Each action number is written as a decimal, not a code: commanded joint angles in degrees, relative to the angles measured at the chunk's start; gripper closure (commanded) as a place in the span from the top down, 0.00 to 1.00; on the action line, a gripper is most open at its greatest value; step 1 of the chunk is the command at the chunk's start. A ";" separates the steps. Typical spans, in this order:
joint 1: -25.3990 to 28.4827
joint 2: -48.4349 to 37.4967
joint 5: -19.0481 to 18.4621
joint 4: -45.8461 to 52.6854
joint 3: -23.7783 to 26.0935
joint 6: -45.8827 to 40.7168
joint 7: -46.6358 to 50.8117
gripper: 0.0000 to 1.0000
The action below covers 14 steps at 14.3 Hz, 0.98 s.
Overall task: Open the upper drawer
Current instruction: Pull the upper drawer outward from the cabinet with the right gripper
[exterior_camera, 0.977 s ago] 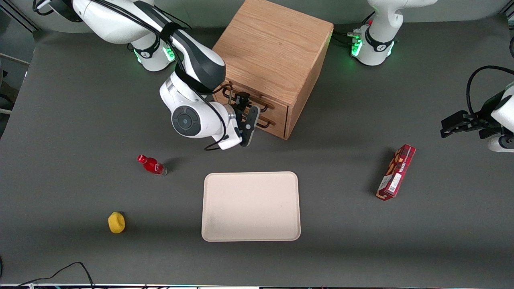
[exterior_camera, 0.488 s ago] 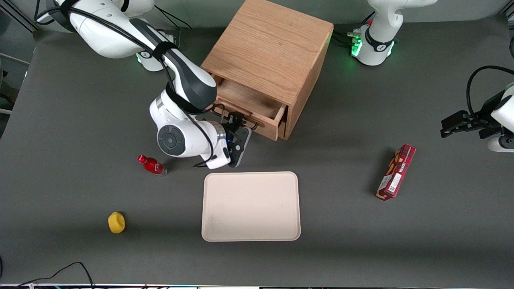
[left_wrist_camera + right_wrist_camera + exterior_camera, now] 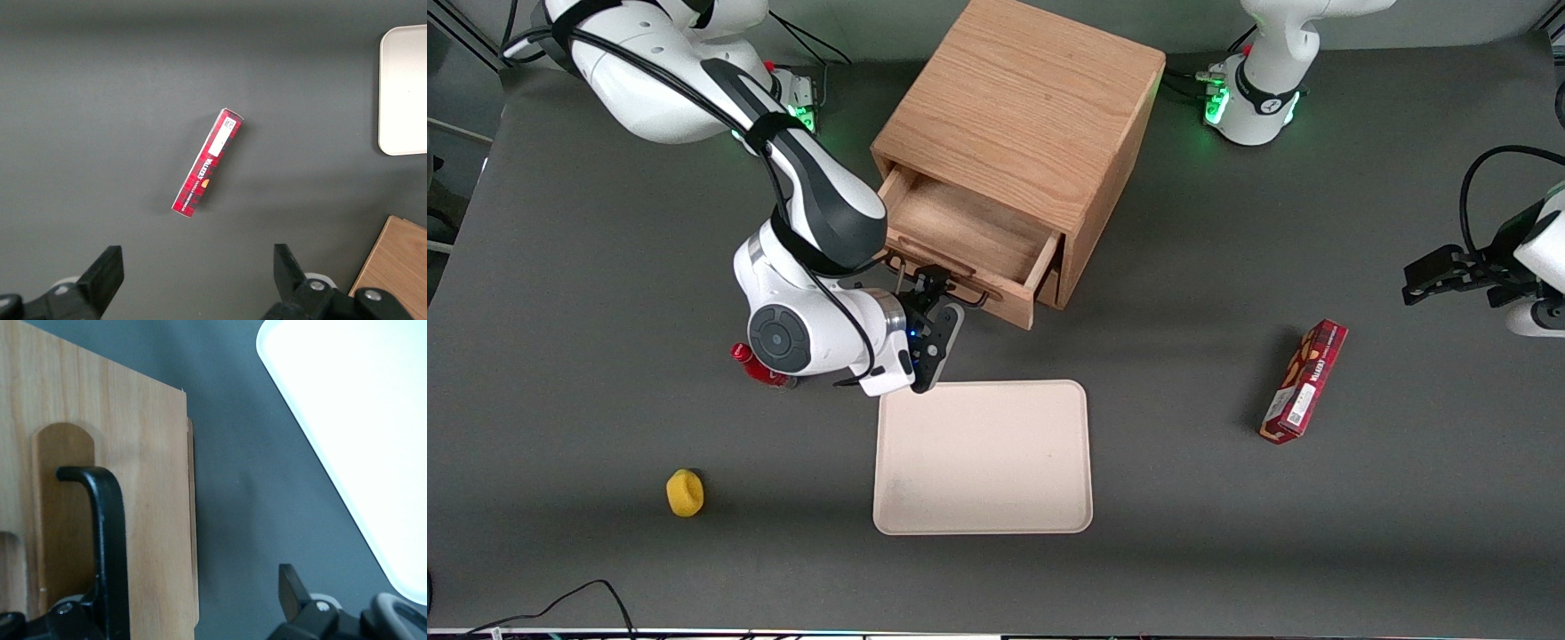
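A yellow lump [image 3: 685,493] lies on the counter [image 3: 587,267] toward the working arm's end, well apart from everything. A red bottle [image 3: 760,372] lies half hidden under the arm's wrist. The gripper [image 3: 930,284] sits at the black handle [image 3: 110,540] of the upper drawer [image 3: 969,233]. Its fingers [image 3: 288,584] look released and spread, one well apart from the bar, so they hook the handle rather than clamp it. The drawer stands pulled well out of the oak cabinet [image 3: 1023,98], its bare wooden inside showing, so the pull seems only about half done. Next it probably needs a straight draw about as far again, then backing off the handle. The cream tray [image 3: 983,458] lies just beside the wrist and could be bumped. A red box [image 3: 1303,382] lies toward the parked arm's end, out of the way.
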 commanded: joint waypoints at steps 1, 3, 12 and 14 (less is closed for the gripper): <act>0.40 3.78 -3.05 5.44 0.01 -1.56 0.19 1.00; 0.48 4.66 -3.05 6.94 -0.86 -1.56 0.19 1.00; 0.57 5.81 -2.96 11.69 -5.78 -2.62 -6.65 1.00; 0.31 6.42 -2.96 13.00 -5.87 -3.67 -7.37 1.00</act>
